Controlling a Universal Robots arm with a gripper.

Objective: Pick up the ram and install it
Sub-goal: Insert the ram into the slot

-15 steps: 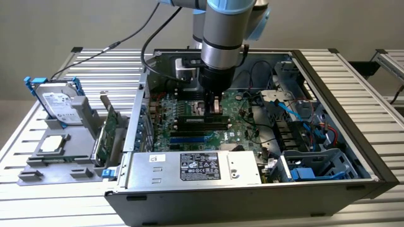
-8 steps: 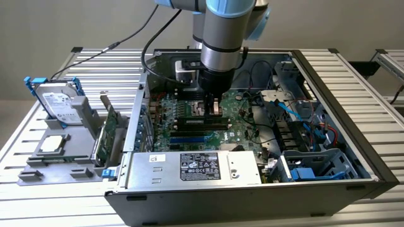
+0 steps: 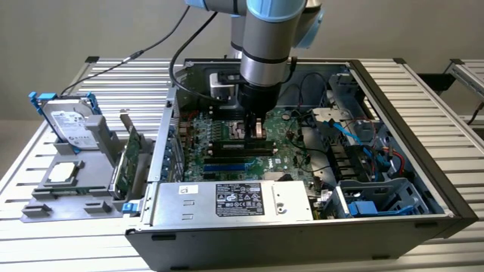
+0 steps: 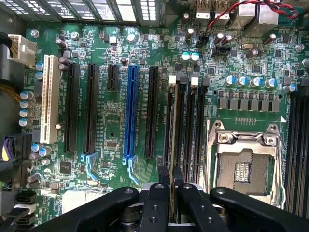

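black hand on ram edge, above slots

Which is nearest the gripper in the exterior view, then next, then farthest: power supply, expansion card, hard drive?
From the gripper holding the ram:
1. Power supply, inside the case.
2. Expansion card, outside the case, on the exterior view's left.
3. Hard drive, farther left still.

ram 1 | claw 1 | hard drive 1 | expansion card 1 | blue slot 1 | CPU socket 1
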